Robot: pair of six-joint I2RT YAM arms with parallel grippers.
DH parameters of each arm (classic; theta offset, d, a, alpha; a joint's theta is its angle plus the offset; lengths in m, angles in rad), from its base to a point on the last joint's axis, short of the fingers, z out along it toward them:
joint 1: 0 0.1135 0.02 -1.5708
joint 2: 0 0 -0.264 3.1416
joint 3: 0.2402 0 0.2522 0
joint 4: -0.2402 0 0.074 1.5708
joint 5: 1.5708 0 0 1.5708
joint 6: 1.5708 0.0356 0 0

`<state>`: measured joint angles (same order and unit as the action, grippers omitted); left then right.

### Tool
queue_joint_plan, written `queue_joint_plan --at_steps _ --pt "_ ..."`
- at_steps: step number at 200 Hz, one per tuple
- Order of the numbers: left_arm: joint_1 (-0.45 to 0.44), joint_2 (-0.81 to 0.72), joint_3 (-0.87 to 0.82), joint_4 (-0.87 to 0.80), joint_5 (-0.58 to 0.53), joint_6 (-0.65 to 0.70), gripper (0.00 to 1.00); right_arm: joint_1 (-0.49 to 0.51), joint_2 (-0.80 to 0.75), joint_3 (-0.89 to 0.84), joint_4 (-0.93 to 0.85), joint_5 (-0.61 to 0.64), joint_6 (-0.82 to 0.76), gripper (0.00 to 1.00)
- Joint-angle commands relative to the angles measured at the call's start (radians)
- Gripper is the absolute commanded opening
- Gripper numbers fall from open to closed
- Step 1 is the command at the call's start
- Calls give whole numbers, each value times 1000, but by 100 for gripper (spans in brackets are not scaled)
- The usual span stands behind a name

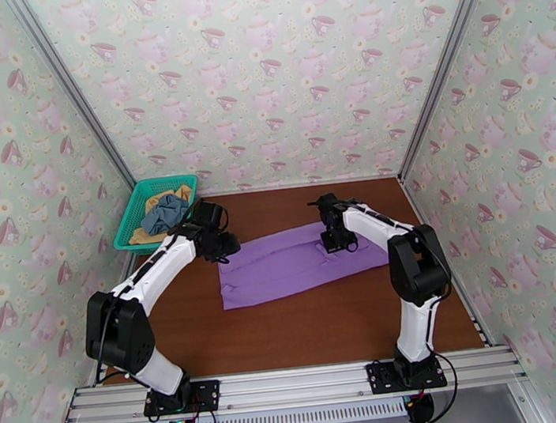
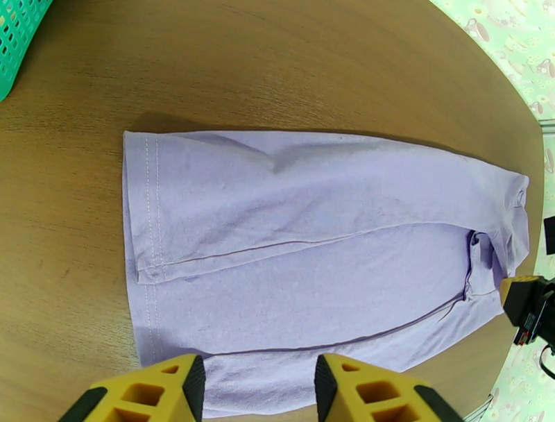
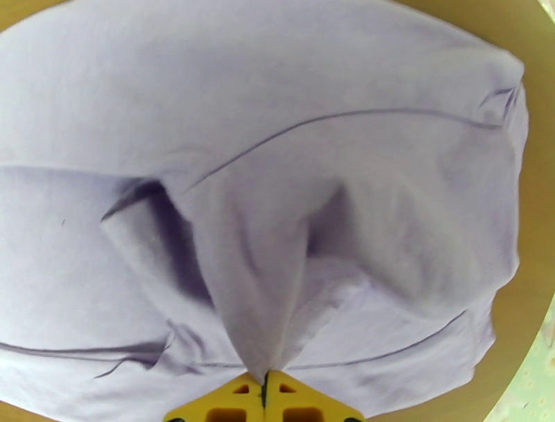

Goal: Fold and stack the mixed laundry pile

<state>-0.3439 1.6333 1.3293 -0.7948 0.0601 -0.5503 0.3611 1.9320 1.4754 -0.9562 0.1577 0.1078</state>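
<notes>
Right of the teal basket (image 1: 130,221), the purple T-shirt (image 1: 299,263) lies flat, seemingly folded lengthwise only; the right gripper (image 3: 266,380) pinches a ridge of it, the left gripper (image 2: 258,380) hovers half-open, empty; farther off, in the basket, the grey-blue piece (image 1: 164,212) and mustard-yellow piece (image 1: 183,192) lie crumpled — nothing stacked.

Garments: three. One purple T-shirt (image 1: 299,263) on table (image 1: 291,334), centre. One teal mesh basket (image 1: 127,228), far left corner; inside it one grey-blue piece (image 1: 165,212), one mustard-yellow piece (image 1: 157,195). So two garments in basket, one outside. One table. Two robot arms: left arm (image 1: 157,273), right arm (image 1: 375,226), one base each at near edge.
</notes>
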Motion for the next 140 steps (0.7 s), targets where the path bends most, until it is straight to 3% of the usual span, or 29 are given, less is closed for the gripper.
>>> queue_joint_plan --at_steps 1,57,77,104,119,140 --pt "-1 -12 -5 22 17 -7 49 13 2 4 -43 -19 41 0" --pt "-2 -3 -22 41 29 -14 49 17 -11 28 -94 -6 35 0" --pt "-1 2 -24 43 32 -14 54 19 6 16 -95 -2 37 21" --pt "-1 -3 -24 37 25 -13 62 22 -27 -18 -60 -18 55 38" --pt "0 -5 -27 30 12 -11 62 22 -78 -36 -33 -29 72 43" --pt "4 -4 -43 16 -20 -19 58 22 -160 -66 -2 -77 113 42"
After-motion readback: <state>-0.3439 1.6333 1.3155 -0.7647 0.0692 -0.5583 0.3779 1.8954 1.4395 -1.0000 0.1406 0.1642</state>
